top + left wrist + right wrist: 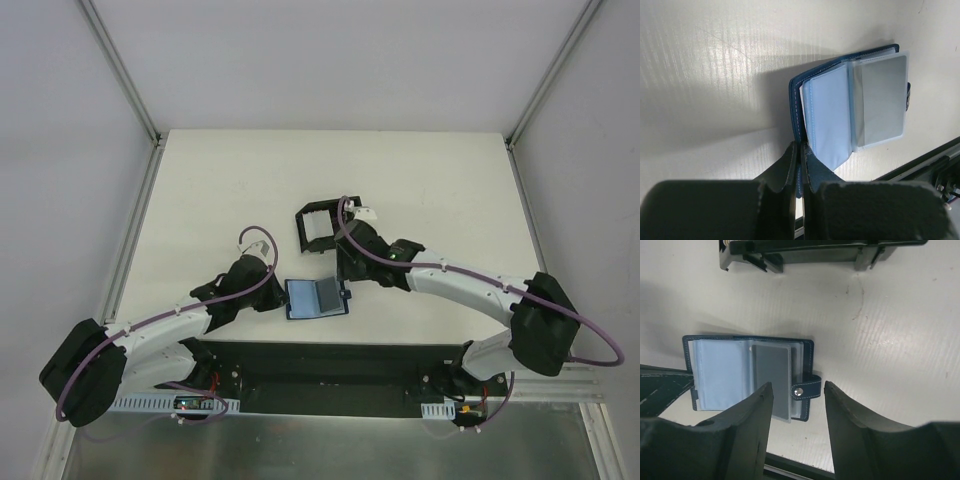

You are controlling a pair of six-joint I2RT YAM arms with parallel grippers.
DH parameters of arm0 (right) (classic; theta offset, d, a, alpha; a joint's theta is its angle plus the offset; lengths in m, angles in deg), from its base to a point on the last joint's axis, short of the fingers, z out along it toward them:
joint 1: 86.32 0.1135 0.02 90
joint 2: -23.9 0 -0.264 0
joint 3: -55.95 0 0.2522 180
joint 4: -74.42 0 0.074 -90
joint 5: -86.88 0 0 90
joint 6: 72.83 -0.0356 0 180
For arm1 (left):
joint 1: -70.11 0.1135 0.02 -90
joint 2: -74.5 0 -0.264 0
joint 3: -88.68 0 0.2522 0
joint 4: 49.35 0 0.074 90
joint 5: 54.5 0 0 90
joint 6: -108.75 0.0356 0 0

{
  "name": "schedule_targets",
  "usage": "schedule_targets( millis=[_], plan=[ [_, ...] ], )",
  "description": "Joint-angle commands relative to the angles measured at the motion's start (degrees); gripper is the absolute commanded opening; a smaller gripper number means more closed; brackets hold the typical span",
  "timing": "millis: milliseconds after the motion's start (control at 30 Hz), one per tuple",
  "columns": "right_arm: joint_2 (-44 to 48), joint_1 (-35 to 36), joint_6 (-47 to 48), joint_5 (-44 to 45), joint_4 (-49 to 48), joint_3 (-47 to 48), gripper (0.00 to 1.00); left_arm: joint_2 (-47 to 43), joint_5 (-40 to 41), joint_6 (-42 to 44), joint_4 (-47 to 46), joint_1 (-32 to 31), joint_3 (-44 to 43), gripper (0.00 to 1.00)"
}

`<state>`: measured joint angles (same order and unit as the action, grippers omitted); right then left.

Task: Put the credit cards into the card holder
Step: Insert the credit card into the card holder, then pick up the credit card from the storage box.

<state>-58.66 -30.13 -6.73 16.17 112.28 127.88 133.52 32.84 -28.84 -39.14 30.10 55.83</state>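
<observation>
Your left tool [799, 162] clamps the holder [825, 120] by its cover to hold it open; your right tool [798, 387] hangs released, empty, over the sleeved card [772, 375].

The left gripper [799, 152] blocks the card holder's [318, 298] left edge, and the right gripper [798, 390] hangs over its snap side. The black box [301, 228] stands just behind. Bare tabletop [450, 190] lies open beyond and to both sides.

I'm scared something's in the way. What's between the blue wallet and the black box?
Nothing. In the right wrist view, only bare table separates the wallet from the black box.
</observation>
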Motion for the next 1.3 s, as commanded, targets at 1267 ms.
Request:
schedule_targets(
  millis=[1267],
  plan=[
    [-2.78, 2.26, 3.69, -6.36, -7.64, -8.95, 0.51, -1.63, 1.16, 0.48, 1.27, 0.55, -1.04, 0.00]
  ],
)
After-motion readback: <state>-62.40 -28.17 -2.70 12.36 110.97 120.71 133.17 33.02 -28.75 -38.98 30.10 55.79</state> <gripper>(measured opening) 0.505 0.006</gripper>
